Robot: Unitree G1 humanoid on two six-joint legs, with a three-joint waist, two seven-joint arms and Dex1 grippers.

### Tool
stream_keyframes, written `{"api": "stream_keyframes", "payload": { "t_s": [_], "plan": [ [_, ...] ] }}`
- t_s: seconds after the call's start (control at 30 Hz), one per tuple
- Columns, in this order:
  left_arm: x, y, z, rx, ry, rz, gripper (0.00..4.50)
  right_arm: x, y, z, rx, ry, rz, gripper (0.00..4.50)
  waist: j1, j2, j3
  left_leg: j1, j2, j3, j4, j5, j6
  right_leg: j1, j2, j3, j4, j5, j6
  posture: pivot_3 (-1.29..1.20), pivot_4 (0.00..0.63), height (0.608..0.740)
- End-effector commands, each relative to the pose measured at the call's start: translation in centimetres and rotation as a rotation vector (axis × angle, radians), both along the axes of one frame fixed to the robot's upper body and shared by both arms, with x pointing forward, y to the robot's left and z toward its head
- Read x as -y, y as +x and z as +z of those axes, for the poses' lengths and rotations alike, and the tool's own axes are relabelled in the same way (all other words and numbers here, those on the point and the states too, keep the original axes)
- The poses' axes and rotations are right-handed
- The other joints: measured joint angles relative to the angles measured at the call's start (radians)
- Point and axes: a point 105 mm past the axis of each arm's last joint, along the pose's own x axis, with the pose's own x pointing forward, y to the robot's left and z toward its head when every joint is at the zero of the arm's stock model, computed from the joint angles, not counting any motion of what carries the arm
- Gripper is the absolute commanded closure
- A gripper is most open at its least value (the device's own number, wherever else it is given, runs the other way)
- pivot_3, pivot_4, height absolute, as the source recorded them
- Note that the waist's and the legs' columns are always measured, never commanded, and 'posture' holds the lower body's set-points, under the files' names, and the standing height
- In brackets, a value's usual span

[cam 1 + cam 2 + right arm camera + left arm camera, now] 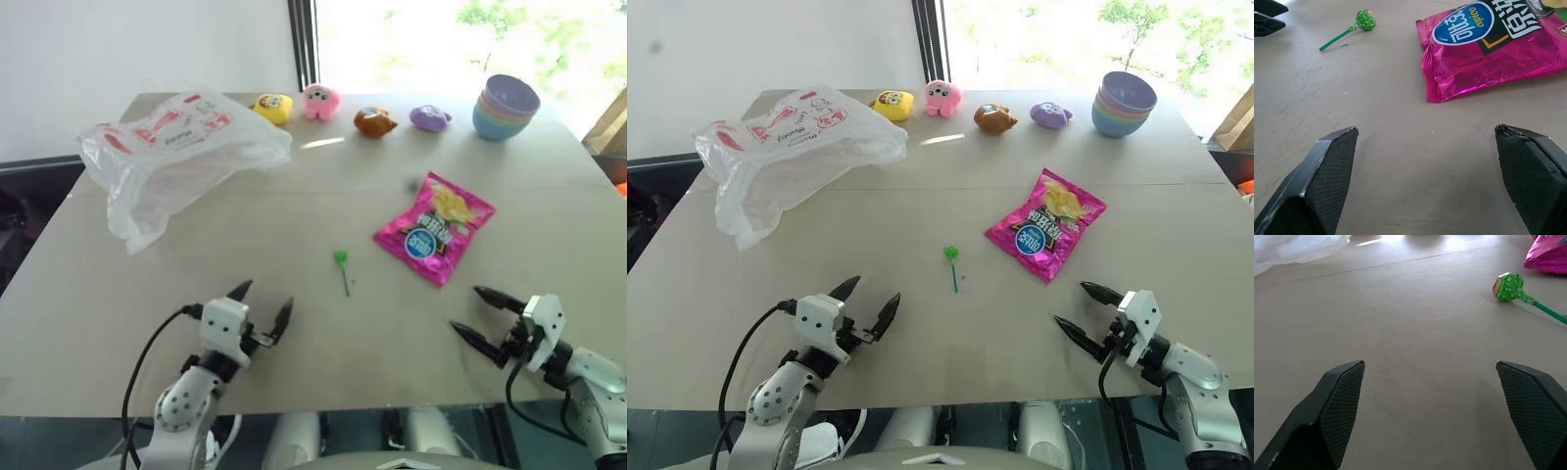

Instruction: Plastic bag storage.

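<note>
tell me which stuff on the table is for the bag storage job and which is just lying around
For the job: plastic bag; left gripper and right gripper, both open and empty.

Lying about: pink snack packet, green lollipop, four small toys, stacked bowls.

Staged test room, lab-like: bare beige table (294, 333) by bright window (431, 39), row of small plush toys (318, 101) and stacked bowls (506, 108) along far edge.
</note>
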Motion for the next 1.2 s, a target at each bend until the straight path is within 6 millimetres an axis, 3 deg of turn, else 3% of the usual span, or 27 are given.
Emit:
{"api": "stream_keyframes", "payload": {
  "t_s": [0.03, 0.43, 0.67, 0.77, 0.9, 1.1, 1.2],
  "plan": [
    [0.2, -0.5, -0.5, -0.022, 0.006, -0.003, 0.04, -0.2, 0.0, 0.2, -0.001, -0.008, 0.014, 0.00, 0.000, 0.000, 0.000, 0.000, 0.000, 0.000, 0.000, 0.000, 0.000, 0.000, 0.000, 0.000, 0.000, 0.000, 0.000, 0.00, 0.150, 0.740],
    [0.1, -0.6, -0.6, -0.020, 0.005, 0.015, 0.04, -0.5, 0.1, 0.2, -0.003, -0.006, 0.031, 0.00, 0.000, 0.000, 0.000, 0.000, 0.000, 0.000, 0.000, 0.000, 0.000, 0.000, 0.000, 0.000, 0.000, 0.000, 0.000, 0.00, 0.150, 0.740],
    [-0.4, -0.4, 0.5, 0.035, -0.022, 0.056, 0.04, -0.9, -0.2, 0.3, 0.006, -0.017, 0.069, 0.00, 0.000, 0.000, 0.000, 0.000, 0.000, 0.000, 0.000, 0.000, 0.000, 0.000, 0.000, 0.000, 0.000, 0.000, 0.000, 0.00, 0.150, 0.740],
    [-2.2, 0.3, 2.2, 0.117, -0.023, 0.168, 0.04, -2.1, -0.8, 0.9, -0.014, 0.056, 0.125, 0.00, 0.000, 0.000, 0.000, 0.000, 0.000, 0.000, 0.000, 0.000, 0.000, 0.000, 0.000, 0.000, 0.000, 0.000, 0.000, 0.00, 0.150, 0.740],
    [-6.5, 1.5, 4.7, 0.235, 0.060, 0.348, 0.04, -5.6, -2.2, 3.0, -0.002, 0.118, 0.302, 0.00, 0.001, 0.000, 0.002, -0.002, 0.001, -0.002, 0.000, 0.000, 0.000, -0.001, 0.001, -0.002, 0.000, 0.000, 0.000, 0.00, 0.150, 0.740],
    [-10.6, 2.3, 10.1, 0.437, 0.181, 0.519, 0.04, -9.2, -1.9, 6.9, 0.099, 0.170, 0.424, 0.00, 0.001, -0.004, 0.004, -0.002, 0.000, -0.002, 0.000, 0.000, 0.000, -0.001, -0.001, -0.001, 0.000, 0.001, 0.000, 0.00, 0.150, 0.740],
    [-13.2, 2.5, 11.6, 0.484, 0.218, 0.656, 0.04, -10.0, -1.3, 7.8, 0.128, 0.185, 0.439, 0.00, 0.003, -0.007, 0.005, -0.003, 0.000, -0.002, 0.000, 0.000, 0.000, -0.001, -0.001, -0.002, 0.000, 0.001, 0.000, 0.00, 0.150, 0.740]
  ]
}}
